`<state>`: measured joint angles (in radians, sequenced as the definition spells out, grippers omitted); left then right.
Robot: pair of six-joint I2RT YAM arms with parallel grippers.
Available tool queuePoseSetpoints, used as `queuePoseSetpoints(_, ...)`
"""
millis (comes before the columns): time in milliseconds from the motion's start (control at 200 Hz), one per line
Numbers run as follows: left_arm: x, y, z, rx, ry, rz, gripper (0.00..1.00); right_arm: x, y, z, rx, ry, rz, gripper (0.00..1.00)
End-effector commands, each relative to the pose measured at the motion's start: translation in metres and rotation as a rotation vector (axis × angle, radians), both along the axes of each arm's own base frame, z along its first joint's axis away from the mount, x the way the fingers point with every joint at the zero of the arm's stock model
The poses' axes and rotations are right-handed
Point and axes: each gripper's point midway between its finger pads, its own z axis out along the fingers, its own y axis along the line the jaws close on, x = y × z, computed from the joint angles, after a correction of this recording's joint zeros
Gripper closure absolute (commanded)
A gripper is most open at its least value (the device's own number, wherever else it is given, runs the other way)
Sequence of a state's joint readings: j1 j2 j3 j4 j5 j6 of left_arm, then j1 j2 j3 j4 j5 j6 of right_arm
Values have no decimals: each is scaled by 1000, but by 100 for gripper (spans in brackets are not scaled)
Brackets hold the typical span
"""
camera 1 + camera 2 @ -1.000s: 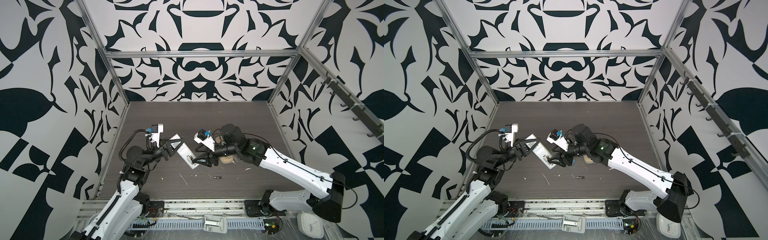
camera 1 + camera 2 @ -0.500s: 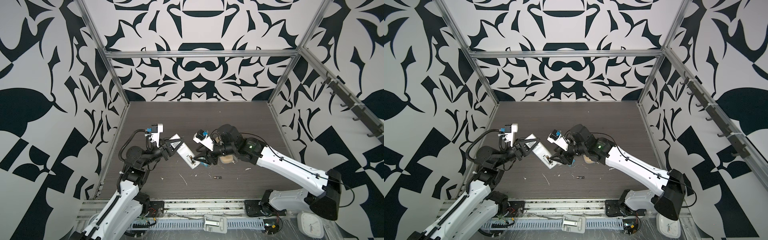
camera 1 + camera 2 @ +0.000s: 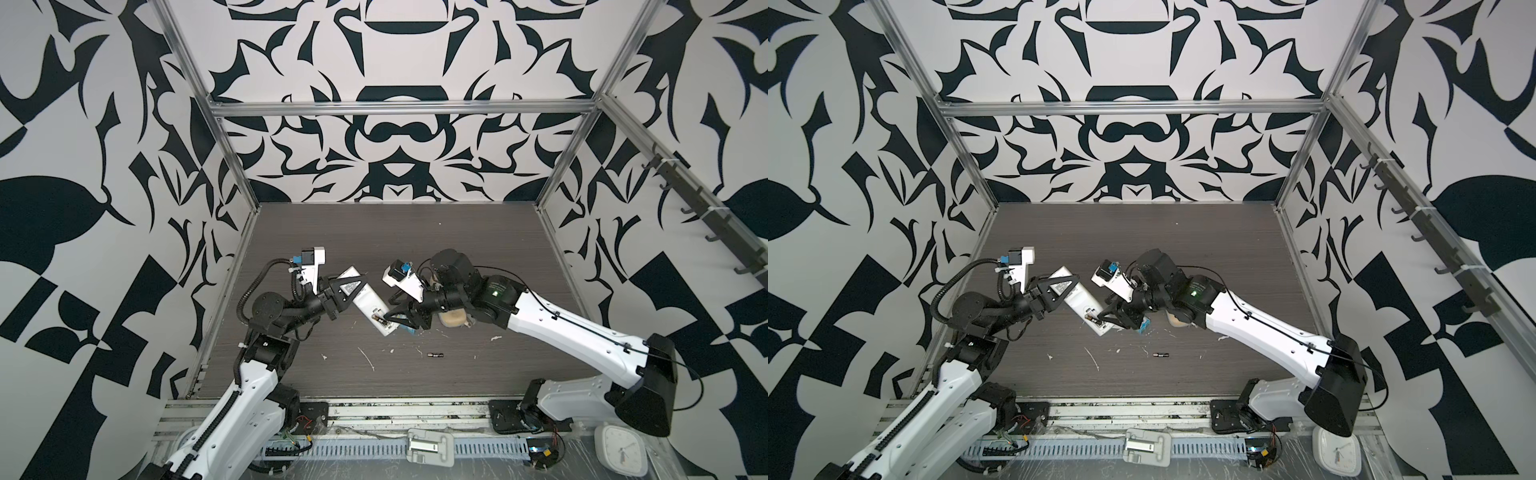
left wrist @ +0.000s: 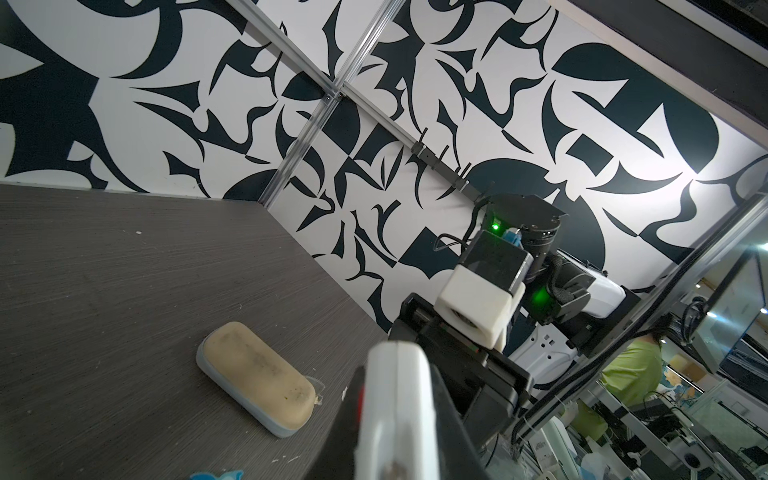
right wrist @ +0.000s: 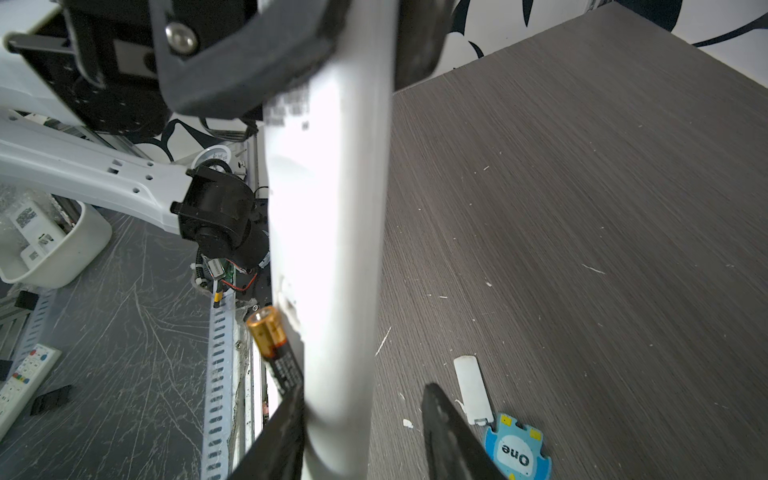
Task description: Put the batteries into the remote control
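Leaning on the remote control, battery touching right fingers.

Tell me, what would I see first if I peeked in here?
Probably the middle: the left gripper holds the white remote control up off the table. The right gripper reaches around its lower end, where a gold-and-black battery rests against it. A second battery lies alone on the table nearer the front, and bold black-and-white patterns cover the walls.
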<state>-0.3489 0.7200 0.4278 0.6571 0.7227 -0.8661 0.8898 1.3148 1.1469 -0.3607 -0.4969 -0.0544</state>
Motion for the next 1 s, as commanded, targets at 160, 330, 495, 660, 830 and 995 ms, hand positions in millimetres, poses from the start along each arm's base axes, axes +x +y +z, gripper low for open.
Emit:
queuePoseSetpoints(160, -7, 1, 19, -25, -59, -11, 100, 5, 4, 5, 38, -15, -13, 53)
queuePoseSetpoints(330, -8, 1, 19, -26, -61, -11, 100, 7, 1, 8, 38, -31, -32, 52)
queuePoseSetpoints(495, -8, 2, 18, -25, -60, -9, 100, 9, -8, 16, 35, -60, -67, 46)
queuePoseSetpoints(660, -7, 1, 19, -25, -59, -11, 100, 10, -15, 19, 26, -73, -88, 37)
queuePoseSetpoints(830, -8, 1, 17, -19, -56, -13, 100, 4, -14, 29, 62, -62, -63, 24)
queuePoseSetpoints(995, -8, 1, 15, -5, -57, -6, 100, -7, 2, 35, 117, 8, 31, 2)
